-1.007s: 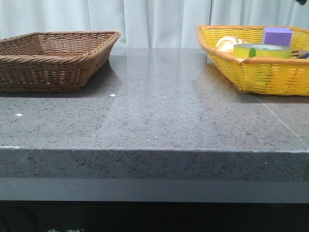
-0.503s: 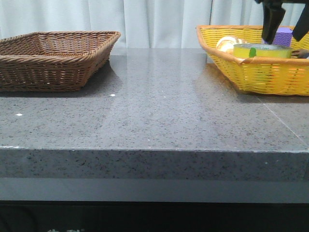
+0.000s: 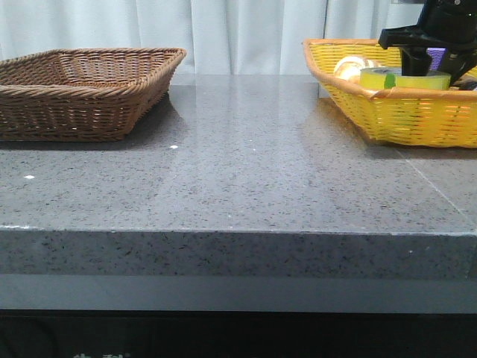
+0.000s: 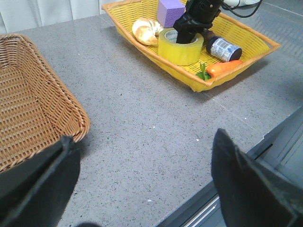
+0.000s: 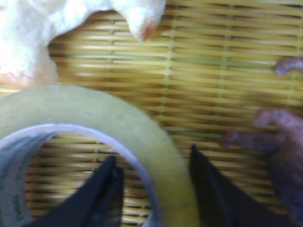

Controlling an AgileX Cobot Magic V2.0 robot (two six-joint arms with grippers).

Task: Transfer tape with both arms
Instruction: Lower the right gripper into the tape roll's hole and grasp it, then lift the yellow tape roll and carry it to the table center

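The tape (image 3: 406,79), a thick yellow-green roll, lies flat in the yellow basket (image 3: 402,119) at the back right. In the left wrist view the tape (image 4: 180,47) shows with the black right arm over it. My right gripper (image 3: 415,66) is half open and closing, and straddles the roll's wall. The right wrist view shows the tape (image 5: 118,123) with one finger inside its pale core ring and the other outside, my right gripper (image 5: 154,189) around the wall. My left gripper (image 4: 147,179) hangs open and empty above the grey table near its front edge.
A brown wicker basket (image 3: 82,112) stands at the back left, seen close beside my left fingers (image 4: 28,109). The yellow basket (image 4: 182,79) also holds a purple cube (image 4: 170,12), a cream-and-orange lump (image 4: 144,30), a small can (image 4: 223,48) and a carrot (image 4: 222,68).
The right arm has come down from above into the yellow basket, and its fingers now reach into and around the tape. The tape has not moved.
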